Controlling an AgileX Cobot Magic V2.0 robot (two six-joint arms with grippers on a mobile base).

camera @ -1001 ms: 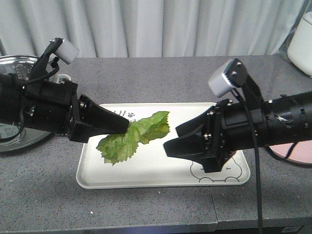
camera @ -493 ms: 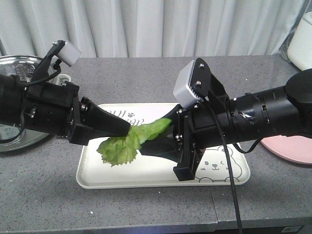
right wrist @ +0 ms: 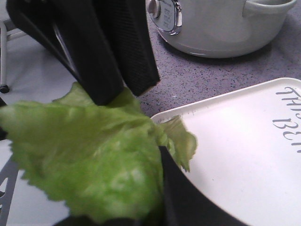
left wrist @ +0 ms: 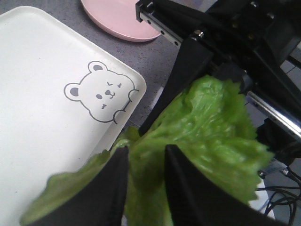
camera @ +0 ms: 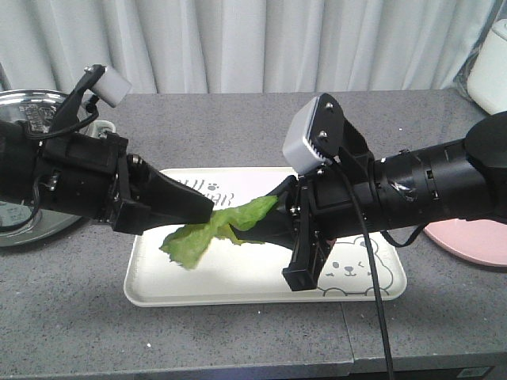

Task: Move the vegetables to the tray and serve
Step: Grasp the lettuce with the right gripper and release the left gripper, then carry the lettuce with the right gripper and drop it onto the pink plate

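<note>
Grey lettering on the tray [right wrist: 225,155] runs off the edge of the right wrist view; only "BE" reads clearly. In the front view the left gripper [camera: 207,208] covers part of it. A winking bear drawing [left wrist: 101,96] marks one tray corner. The left gripper's fingers [left wrist: 110,188] are letting go of the lettuce [camera: 207,231], held over bare tray. The right gripper [camera: 268,220] meets the leaf's far end. Its fingertips are shut on the leaf. A pink plate [left wrist: 117,19] lies beyond that corner.

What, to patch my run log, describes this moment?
left fingers: letting go of lettuce; right fingers: shut on leaf's other end; tray: below
</note>
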